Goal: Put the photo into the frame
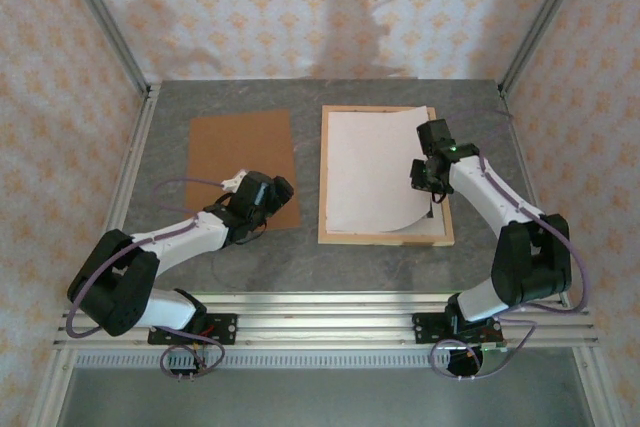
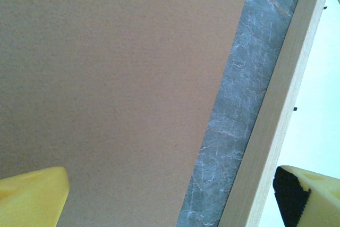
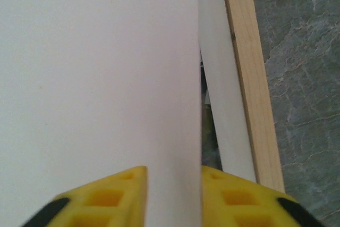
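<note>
Brown board on left of table. Left arm folded low, wrist over board's near-right corner. Left gripper pointing down, fingers wide, holding nothing, tips in sight at wrist view's lower corners. Frame flat at centre-right. Photo lies inside it, white back up, print side hidden, right edge curled. Right arm bent at elbow, reaching to photo's right edge. Right gripper fingers narrowly apart, sheet between them, contact hard to make out.
</note>
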You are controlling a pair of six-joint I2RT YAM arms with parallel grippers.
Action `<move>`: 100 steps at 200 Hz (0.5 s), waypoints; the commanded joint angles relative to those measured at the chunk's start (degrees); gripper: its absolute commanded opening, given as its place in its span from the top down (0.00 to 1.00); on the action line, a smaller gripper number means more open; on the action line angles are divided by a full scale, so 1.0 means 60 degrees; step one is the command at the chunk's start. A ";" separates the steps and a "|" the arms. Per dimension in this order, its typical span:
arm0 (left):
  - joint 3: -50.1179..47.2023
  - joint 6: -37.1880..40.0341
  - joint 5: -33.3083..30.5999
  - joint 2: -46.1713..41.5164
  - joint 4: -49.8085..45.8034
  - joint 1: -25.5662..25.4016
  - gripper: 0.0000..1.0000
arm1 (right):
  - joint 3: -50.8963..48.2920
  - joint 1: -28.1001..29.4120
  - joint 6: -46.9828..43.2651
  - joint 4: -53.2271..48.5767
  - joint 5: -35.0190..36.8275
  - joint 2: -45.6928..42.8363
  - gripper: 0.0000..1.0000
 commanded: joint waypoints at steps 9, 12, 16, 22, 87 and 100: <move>0.0267 0.0142 -0.0039 0.0115 0.0078 0.0100 0.00 | 0.0021 -0.0021 0.0032 -0.0204 0.0650 0.0172 0.55; 0.0280 0.0143 -0.0039 0.0109 0.0072 0.0093 0.00 | 0.0010 -0.0019 0.0041 -0.0200 0.0679 0.0179 0.53; 0.0282 0.0143 -0.0039 0.0110 0.0072 0.0100 0.00 | -0.0001 -0.0021 0.0033 -0.0185 0.0710 0.0172 0.50; 0.0280 0.0143 -0.0039 0.0113 0.0066 0.0100 0.00 | -0.0008 -0.0030 0.0053 -0.0189 0.0780 0.0168 0.45; 0.0208 0.0099 -0.0165 0.0058 0.0091 0.0099 0.00 | -0.0117 -0.0017 0.0154 -0.0061 0.1146 -0.0258 0.00; 0.0209 0.0155 -0.0229 0.0012 0.0054 0.0105 0.00 | -0.0182 -0.0016 0.0210 0.0122 0.0634 -0.0466 0.00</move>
